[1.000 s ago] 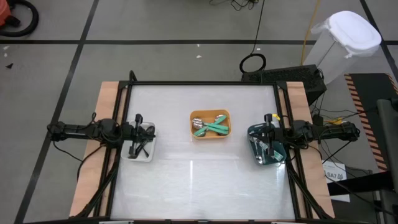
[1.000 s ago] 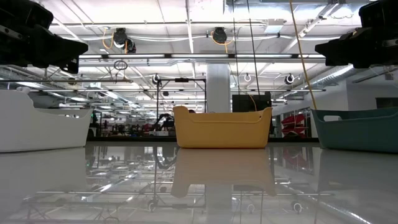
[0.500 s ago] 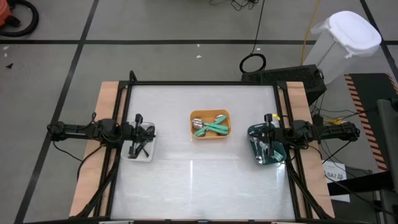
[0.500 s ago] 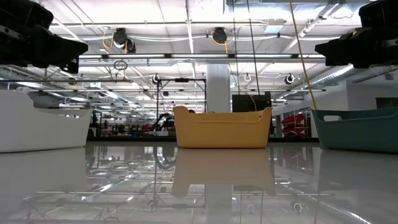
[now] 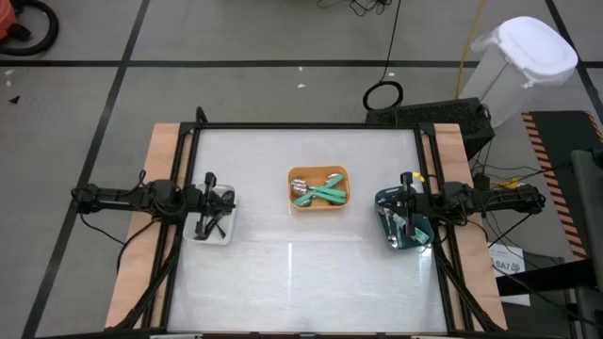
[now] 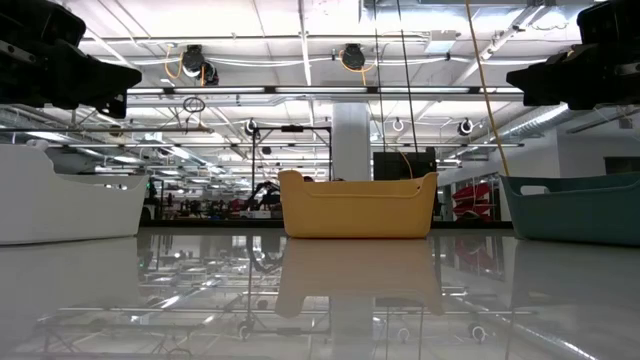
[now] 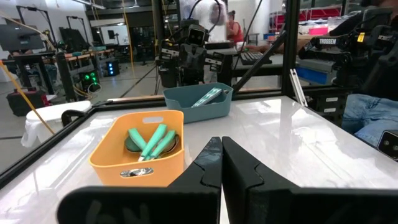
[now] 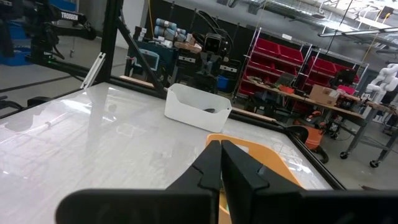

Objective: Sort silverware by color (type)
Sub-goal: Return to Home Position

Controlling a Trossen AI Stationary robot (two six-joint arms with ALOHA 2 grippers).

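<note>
Silverware with teal-green handles point(image 5: 320, 193) lies in the orange bin point(image 5: 317, 171) at the table's middle, and it also shows in the left wrist view point(image 7: 152, 142). Black silverware point(image 5: 215, 223) lies in the white bin point(image 5: 226, 235) at the left. More silverware point(image 5: 403, 226) lies in the dark teal bin point(image 5: 384, 202) at the right. My left gripper point(image 5: 224, 198) hovers shut over the white bin, its closed fingers point(image 7: 221, 152) pointing level toward the orange bin. My right gripper point(image 5: 388, 203) hovers shut over the dark teal bin, its fingers point(image 8: 219, 155) pointing level toward the table's middle.
The glossy white tabletop point(image 5: 301, 273) is bare around the three bins, inside a black frame point(image 5: 311, 126). The low view shows the orange bin point(image 6: 358, 205), white bin point(image 6: 65, 205) and teal bin point(image 6: 575, 208) standing in a row. A seated person's leg point(image 7: 367, 112) shows beyond the table's edge.
</note>
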